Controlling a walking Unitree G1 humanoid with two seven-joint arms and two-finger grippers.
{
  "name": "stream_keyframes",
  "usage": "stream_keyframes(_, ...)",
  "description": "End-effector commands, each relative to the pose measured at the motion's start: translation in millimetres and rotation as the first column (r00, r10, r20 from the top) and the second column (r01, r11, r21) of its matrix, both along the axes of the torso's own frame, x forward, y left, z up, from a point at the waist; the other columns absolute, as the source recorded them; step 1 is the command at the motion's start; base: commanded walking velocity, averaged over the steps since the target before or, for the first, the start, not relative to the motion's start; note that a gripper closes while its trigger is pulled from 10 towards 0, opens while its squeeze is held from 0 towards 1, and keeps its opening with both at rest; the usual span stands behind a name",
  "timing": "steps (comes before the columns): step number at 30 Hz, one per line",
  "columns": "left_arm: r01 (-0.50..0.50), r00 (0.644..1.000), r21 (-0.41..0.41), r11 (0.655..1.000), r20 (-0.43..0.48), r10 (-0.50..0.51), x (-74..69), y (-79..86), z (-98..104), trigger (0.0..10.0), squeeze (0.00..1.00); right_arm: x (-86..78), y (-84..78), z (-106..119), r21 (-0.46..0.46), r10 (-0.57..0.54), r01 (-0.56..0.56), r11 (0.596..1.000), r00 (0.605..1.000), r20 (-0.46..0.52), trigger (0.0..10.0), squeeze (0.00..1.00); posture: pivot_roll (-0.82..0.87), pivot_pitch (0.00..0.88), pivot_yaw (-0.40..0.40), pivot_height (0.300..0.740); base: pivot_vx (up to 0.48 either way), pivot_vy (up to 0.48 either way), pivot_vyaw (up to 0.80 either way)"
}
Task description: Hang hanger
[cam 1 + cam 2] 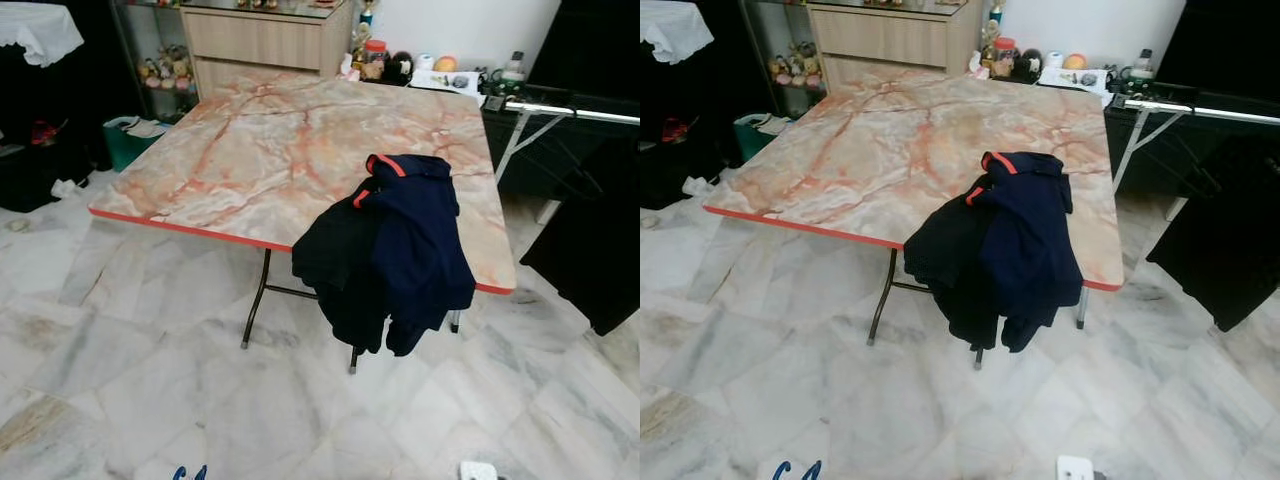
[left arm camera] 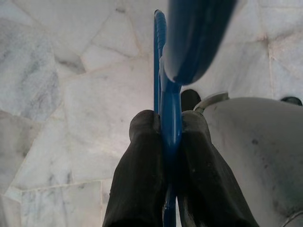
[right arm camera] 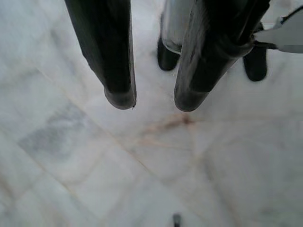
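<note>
Slippage is the worry: the left claw [image 2: 171, 125] pinches the blue hanger [image 2: 163, 56] by its thin edge, at about table height, so it may twist out. Right claw [image 3: 154, 101] hangs empty, fingers apart. Rail [image 1: 570, 110] sits far right, beyond the table [image 1: 250, 150] with the navy jacket [image 1: 400, 250].

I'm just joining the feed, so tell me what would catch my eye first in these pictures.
A dark navy jacket with red trim is draped over the near right corner of a marble-patterned folding table, hanging down past its red edge. In the left wrist view, the left pincer is shut on a blue hanger above the pale marble floor. The right pincer hangs open over the same floor.
</note>
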State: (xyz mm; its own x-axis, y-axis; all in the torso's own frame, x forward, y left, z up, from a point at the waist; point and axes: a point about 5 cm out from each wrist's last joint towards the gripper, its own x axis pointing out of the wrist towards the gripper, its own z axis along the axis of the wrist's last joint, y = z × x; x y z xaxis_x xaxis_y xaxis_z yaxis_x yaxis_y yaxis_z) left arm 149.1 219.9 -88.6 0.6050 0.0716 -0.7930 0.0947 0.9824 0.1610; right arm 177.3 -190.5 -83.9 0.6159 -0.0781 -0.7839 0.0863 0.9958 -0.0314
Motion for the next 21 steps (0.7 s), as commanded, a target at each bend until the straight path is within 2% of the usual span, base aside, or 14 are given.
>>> stream_keyframes(1,0.028,0.999,-0.006,1.0,-0.028,-0.029,-5.1,-5.3,-3,10.0,0.0,-2.8,-0.4,-1,0.01,-0.023,0.023,1.0,1.0,-0.007,10.0,0.0,-0.03,0.044,-0.03,0.74,0.0,-0.352,0.0)
stream_keyframes(6,0.028,0.999,-0.001,1.0,-0.025,-0.028,-3.8,-3.5,-3,10.0,0.0,-3.8,-2.7,-2,0.008,-0.017,0.017,1.0,1.0,-0.024,10.0,0.0,-0.03,0.039,-0.029,0.74,0.0,-0.402,0.0)
stream_keyframes(10,0.028,0.999,-0.003,1.0,-0.026,-0.028,-4.4,-4.9,-3,10.0,0.0,-10.1,-7.6,-5,-0.003,-0.021,0.021,1.0,0.999,-0.05,10.0,0.0,-0.04,0.033,-0.031,0.74,0.0,-0.398,-0.8)
stream_keyframes(21,0.039,0.999,-0.011,0.999,-0.031,-0.039,-6.1,-7.8,-4,10.0,0.0,-19.1,-22.0,-6,-0.002,-0.033,0.033,0.999,0.998,-0.062,10.0,0.0,-0.05,0.01,-0.022,0.74,0.0,-0.4,0.0)
